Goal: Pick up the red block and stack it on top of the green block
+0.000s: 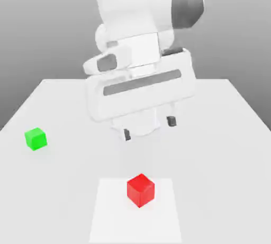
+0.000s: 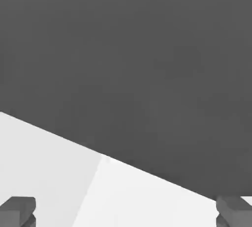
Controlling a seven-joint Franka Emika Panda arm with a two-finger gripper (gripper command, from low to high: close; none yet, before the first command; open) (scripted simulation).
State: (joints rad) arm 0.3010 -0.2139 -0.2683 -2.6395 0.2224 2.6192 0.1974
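We hold the gripper (image 1: 148, 128) open, empty — the red block (image 1: 141, 189) sits below it, nearer the exterior view's camera.

Plenty of room here. The gripper (image 1: 148, 127) hangs above the table (image 1: 222, 147) with its jaws spread wide and nothing between them. The red block (image 1: 141, 189) sits alone on a paler square patch (image 1: 108, 211), open on every side. The green block (image 1: 36, 138) is well apart toward the exterior view's left, bare table between.
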